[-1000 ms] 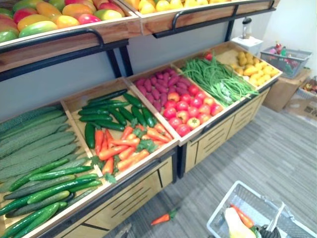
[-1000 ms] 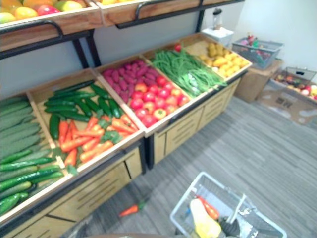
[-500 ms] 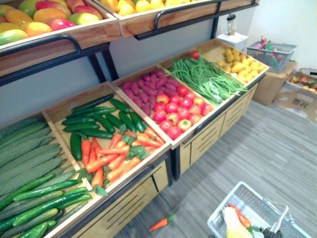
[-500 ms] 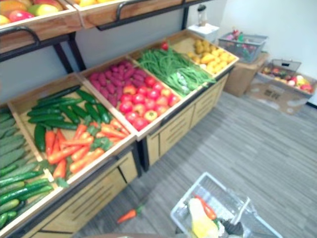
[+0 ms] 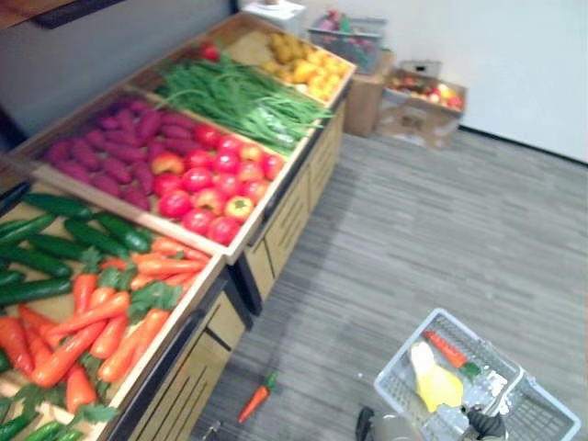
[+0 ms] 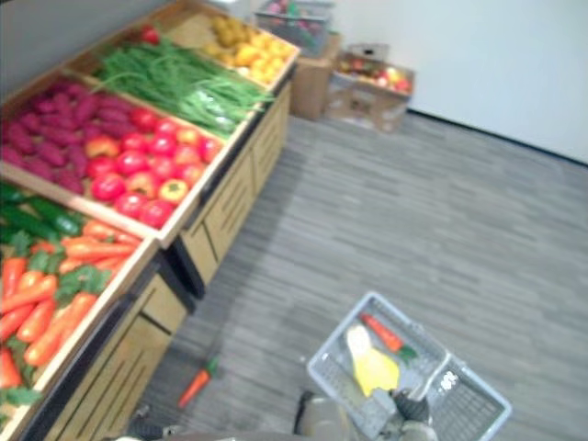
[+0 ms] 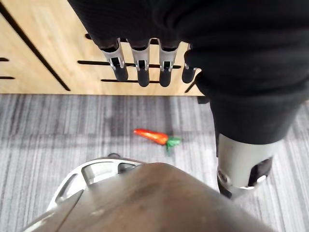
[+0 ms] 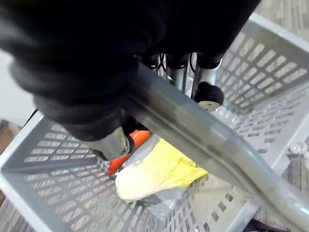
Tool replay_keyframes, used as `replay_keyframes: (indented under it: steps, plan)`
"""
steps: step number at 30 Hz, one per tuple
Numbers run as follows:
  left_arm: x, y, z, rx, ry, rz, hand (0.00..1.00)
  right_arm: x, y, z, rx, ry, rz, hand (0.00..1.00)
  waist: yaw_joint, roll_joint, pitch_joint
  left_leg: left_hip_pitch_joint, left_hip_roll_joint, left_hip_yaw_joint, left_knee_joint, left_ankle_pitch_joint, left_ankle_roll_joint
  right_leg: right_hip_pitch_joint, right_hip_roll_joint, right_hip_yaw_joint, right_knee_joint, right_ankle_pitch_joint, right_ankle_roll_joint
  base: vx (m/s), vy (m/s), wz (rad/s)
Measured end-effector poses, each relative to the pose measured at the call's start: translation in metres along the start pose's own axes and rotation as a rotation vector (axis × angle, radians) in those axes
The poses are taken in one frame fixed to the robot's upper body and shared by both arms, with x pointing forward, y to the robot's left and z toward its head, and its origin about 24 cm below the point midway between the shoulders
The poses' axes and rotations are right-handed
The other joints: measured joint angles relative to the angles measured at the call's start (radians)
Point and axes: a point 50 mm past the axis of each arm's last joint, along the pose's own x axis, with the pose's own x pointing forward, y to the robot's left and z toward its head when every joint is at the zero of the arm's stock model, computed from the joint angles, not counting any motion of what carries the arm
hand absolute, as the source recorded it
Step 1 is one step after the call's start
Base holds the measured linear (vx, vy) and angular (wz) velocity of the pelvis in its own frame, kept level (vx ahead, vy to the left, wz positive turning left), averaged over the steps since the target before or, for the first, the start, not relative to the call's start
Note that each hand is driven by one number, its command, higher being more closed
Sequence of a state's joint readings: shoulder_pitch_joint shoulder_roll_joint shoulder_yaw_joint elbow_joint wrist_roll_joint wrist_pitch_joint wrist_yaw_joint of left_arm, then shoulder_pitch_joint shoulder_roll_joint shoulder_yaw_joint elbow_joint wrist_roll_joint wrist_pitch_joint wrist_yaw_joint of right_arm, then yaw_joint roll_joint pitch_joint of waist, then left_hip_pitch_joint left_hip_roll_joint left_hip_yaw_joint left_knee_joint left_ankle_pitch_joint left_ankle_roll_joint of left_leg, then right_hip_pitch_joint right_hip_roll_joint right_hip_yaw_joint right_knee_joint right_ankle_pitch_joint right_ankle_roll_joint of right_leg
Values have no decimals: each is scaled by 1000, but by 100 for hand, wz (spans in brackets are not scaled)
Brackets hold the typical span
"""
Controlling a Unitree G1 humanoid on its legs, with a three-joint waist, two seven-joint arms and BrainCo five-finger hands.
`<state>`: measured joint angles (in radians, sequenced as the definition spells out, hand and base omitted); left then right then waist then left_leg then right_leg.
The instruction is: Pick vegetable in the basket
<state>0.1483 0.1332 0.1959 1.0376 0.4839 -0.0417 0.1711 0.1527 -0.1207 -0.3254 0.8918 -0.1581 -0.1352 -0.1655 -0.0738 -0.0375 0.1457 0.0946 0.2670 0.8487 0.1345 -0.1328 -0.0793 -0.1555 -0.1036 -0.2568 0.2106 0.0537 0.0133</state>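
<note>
A grey plastic basket (image 5: 404,347) hangs low at my right side. My right hand (image 8: 208,94) is shut round its grey handle (image 8: 193,140); the same hand (image 5: 484,425) also shows from above. Inside the basket lie an orange carrot (image 5: 447,349) and a yellow, corn-like vegetable (image 5: 432,384). One more carrot (image 5: 253,402) lies on the floor by the foot of the stand, and it is below my left hand (image 7: 140,67). That hand hangs open and holds nothing.
A wooden produce stand runs along the left with bins of carrots (image 5: 101,322), cucumbers (image 5: 64,239), tomatoes (image 5: 207,184), purple roots (image 5: 110,156), green beans (image 5: 239,96) and yellow produce (image 5: 303,64). Boxes (image 5: 418,92) stand at its far end. Grey floor (image 5: 432,220) spreads to the right.
The camera has swung right and down: the stand has slid left, the upper shelves are out of sight and more floor shows. The basket stays in my right hand.
</note>
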Motion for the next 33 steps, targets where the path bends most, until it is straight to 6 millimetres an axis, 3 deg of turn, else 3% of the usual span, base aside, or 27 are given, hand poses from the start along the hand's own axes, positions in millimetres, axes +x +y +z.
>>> replay_keyframes:
  steps: [1, 2, 4, 5, 6, 7, 9, 14, 15, 16, 18, 21, 23, 25, 26, 33]
  plan:
    - [-2, -6, -1, -11, 3, -15, 0, 4, 1, 6, 2, -3, 3, 100, 19, 40, -20, -5, 0, 19, -60, 33, -14, 1, 17, 54, -90, 17, 18, -141, -65, -113]
    - [1, -4, 8, -9, -16, -11, 0, 6, 4, 11, 16, -9, 4, 100, 5, 37, -8, -22, -1, 48, -48, 49, -22, -46, -49, 12, 143, -136, -8, -83, -81, -98]
    - [1, -2, 9, 2, -24, -9, 0, 7, 1, 9, 30, 14, -11, 100, 3, 19, -6, -22, 3, 82, -17, 58, -26, -29, -108, -18, 147, -164, 38, 24, -165, -53]
    - [2, -1, 6, 5, -17, -5, 0, 7, 1, 10, 27, 10, -10, 100, 7, 12, -9, -25, 10, 100, -2, 60, -29, -23, -96, -8, 110, -169, 68, -3, -278, -91]
    - [1, -3, 4, 3, -5, -14, 0, 8, 0, 14, 9, -9, -7, 100, 18, 15, -8, -24, 31, 132, 10, 72, -41, 4, -62, -10, 23, -168, 71, -46, -306, -94]
    - [1, -9, 7, -4, -6, -29, 0, 9, -3, 14, -13, -12, -5, 100, 17, 40, -3, -21, 60, 137, 10, 85, -53, 21, -22, -10, -30, -144, 70, -48, -297, -71]
    - [1, -12, 10, 9, -18, -39, 0, 5, -3, 3, -29, 22, -1, 100, -5, 49, -4, -15, 81, 127, 10, 132, -56, 53, 10, -20, -68, -134, 55, -48, -221, -11]
    - [1, -12, 14, 1, -34, -35, 0, -1, -13, -14, -24, 70, -27, 100, -3, 57, 2, -11, 160, 75, 146, 189, -41, 115, 52, 17, -130, -112, 21, -56, -143, -19]
    - [0, -13, 15, -5, -36, -30, 0, 0, -17, -12, -32, 65, -34, 100, 2, 45, 11, -42, 119, -88, 164, 168, -59, 119, 37, 51, -133, -104, 23, -77, -4, -70]
    - [-1, -16, 15, -17, -34, -27, 0, 4, -21, -6, -42, 47, -45, 100, 7, 50, 14, -56, 31, -292, 134, 123, -68, 121, 19, 98, -148, -94, 29, -80, 28, -89]
    - [-3, -21, 14, -40, -28, -26, 0, 8, -26, 4, -60, 19, -53, 100, 26, 67, 20, -57, -70, -478, 81, 77, -61, 122, 20, 165, -187, -78, 43, -98, 104, -104]
    - [-4, -23, 13, -84, -17, -26, 0, 7, -26, 1, -64, 24, -49, 100, 27, 86, 17, -48, -95, -553, 18, 48, -56, 125, 41, 176, -221, -61, 60, -80, 142, -52]
    - [-4, -25, 14, -91, -24, -30, 0, 5, -28, -3, -47, 30, -61, 100, 24, 98, 9, -53, -93, -598, -32, -21, -41, 124, 51, 165, -284, -7, 72, 27, 151, 7]
    - [-3, -20, 15, -96, -28, -17, 0, 6, -22, -2, -24, 33, -52, 100, 35, 80, 19, -57, -119, -586, -41, -23, -32, 130, 32, 164, -319, 39, 82, 18, 174, -1]
    - [-2, -18, 12, -90, -21, -13, 0, 5, -20, -2, -23, 34, -49, 100, 48, 72, 20, -51, -138, -590, -42, -25, -28, 137, 15, 159, -318, 41, 85, 1, 133, 11]
    - [-4, -19, 5, -126, 2, -22, 0, 12, -14, 12, -12, 9, -36, 100, 63, 62, 19, -38, -177, -574, -37, -60, 2, 126, -13, 191, -293, 30, 106, 30, 81, -8]
